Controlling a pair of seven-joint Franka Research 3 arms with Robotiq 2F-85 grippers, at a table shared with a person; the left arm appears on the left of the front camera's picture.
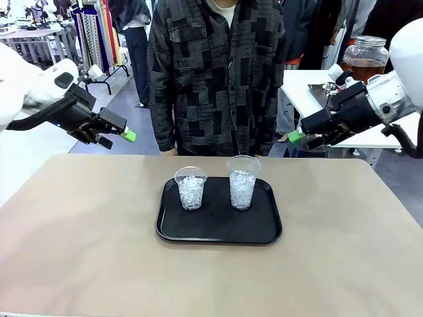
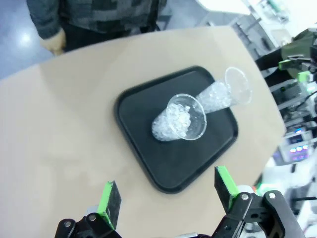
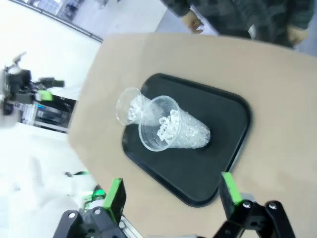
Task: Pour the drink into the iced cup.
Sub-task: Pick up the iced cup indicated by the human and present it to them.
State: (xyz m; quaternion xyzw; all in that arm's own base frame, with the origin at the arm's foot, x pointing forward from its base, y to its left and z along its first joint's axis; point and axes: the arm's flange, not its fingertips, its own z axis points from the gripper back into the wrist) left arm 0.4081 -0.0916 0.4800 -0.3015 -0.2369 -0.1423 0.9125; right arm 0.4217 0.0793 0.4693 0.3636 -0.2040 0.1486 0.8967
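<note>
Two clear plastic cups filled with ice stand upright on a black tray (image 1: 218, 231) at mid-table: a left cup (image 1: 191, 189) (image 2: 181, 119) (image 3: 130, 106) and a slightly taller right cup (image 1: 242, 182) (image 2: 225, 91) (image 3: 173, 129). The drink (image 1: 365, 66), amber liquid in a big glass jar with a metal lid, sits on a white side table at the back right. My left gripper (image 1: 119, 135) (image 2: 166, 191) hovers open, high off the table's left. My right gripper (image 1: 307, 135) (image 3: 172, 191) hangs open, high at the right, below and left of the jar. Both hold nothing.
A person in a dark patterned jacket (image 1: 215, 72) stands at the far edge behind the tray, hands (image 2: 52, 42) (image 3: 190, 20) down by the table. The tan table (image 1: 79, 251) lies bare around the tray. The white side table (image 1: 304, 86) stands at the back right.
</note>
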